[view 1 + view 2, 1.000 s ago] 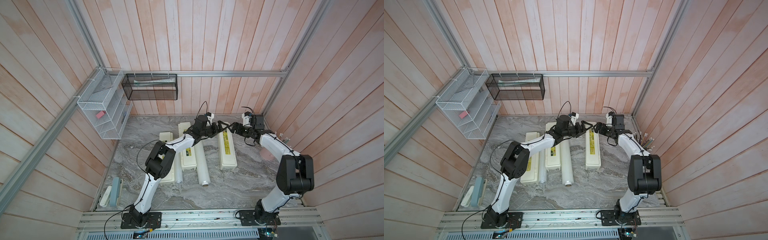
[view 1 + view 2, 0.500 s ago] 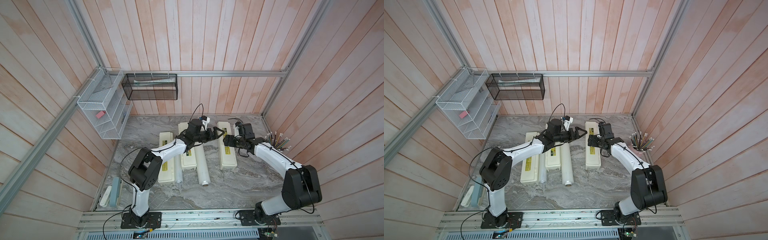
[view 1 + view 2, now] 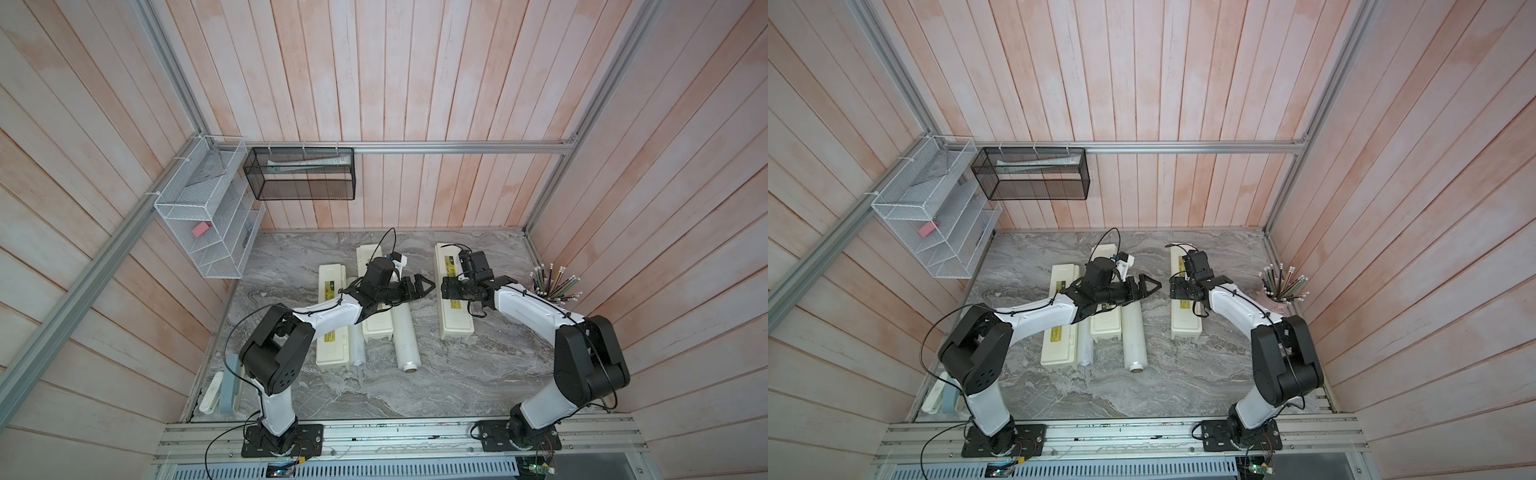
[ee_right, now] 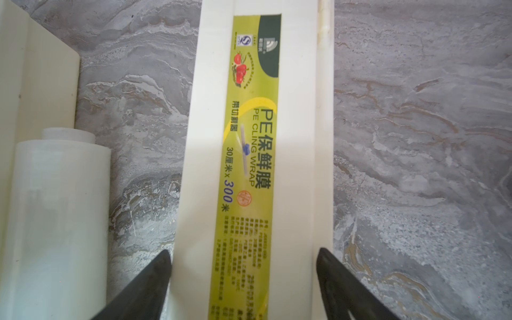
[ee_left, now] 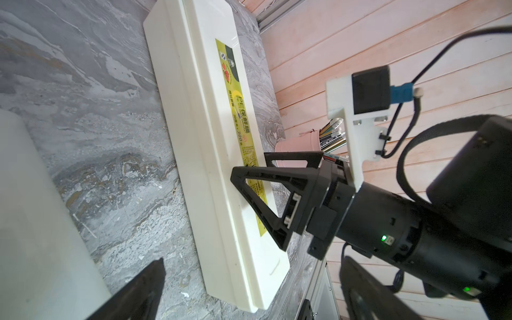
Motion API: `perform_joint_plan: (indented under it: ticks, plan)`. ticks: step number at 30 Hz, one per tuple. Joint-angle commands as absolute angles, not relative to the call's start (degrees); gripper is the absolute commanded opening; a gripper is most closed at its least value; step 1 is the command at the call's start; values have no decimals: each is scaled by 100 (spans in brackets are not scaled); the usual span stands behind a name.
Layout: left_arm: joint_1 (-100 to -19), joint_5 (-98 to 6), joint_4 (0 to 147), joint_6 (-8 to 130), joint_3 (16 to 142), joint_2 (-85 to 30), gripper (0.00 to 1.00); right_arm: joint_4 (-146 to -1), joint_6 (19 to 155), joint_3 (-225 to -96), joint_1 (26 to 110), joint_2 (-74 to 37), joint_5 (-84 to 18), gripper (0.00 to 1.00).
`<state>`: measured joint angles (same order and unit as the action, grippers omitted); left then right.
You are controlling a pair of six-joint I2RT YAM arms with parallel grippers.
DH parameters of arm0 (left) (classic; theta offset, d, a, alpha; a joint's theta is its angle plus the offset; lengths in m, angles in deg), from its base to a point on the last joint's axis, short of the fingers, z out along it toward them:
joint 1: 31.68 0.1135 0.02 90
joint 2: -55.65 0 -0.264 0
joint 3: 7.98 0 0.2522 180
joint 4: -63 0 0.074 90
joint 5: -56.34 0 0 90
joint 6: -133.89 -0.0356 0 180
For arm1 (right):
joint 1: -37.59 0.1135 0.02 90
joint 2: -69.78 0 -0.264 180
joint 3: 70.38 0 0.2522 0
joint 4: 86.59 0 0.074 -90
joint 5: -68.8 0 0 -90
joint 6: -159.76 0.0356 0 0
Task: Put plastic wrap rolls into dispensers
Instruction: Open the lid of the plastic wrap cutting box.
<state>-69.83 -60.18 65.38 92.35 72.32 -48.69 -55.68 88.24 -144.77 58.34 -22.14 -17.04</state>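
Right dispenser (image 3: 456,324): smooth cream box, lid shut, green label, on grey marbled counter (image 3: 478,374).
Right gripper (image 4: 242,255): fingers apart, straddling its width.
Left gripper (image 3: 429,286): fingers wide, empty, over neighbouring bare gap.
Rolls (image 3: 402,340): two translucent cylinders flanking middle dispenser (image 3: 377,330).
Nearby: pink pencil cup (image 5: 297,142).

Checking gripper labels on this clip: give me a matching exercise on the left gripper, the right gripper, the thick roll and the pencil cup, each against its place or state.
Things
1. left gripper
2. right gripper
3. thick roll
4. pencil cup

Place or state
A. stands upright by the right-hand wall
B. jaws apart, astride the right-hand dispenser
C. lies flat alongside the middle dispenser
D. wide open, empty, above the gap between those two dispensers

Pairs: 1-D, 2-B, 3-C, 4-A
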Motion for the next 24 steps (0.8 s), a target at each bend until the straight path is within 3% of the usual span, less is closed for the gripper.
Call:
perform_joint_plan:
  ticks: [1,8,18,24]
  plan:
    - [-6960,-5993,6349,9231,7176,-4741,100,-5520,8736,-14410,5907,-2335,-1448,82]
    - [-6962,-6046,6352,9258,7291,-4826,100,-5508,8708,-14434,5943,-2487,-1330,80]
    - [-6964,-6238,6146,9438,7619,-5034,100,-5446,8686,-14615,5938,-2374,-1307,68]
    - [-6964,-6444,5859,9679,8051,-5390,100,-5656,8504,-14578,5763,-2093,-2101,67]
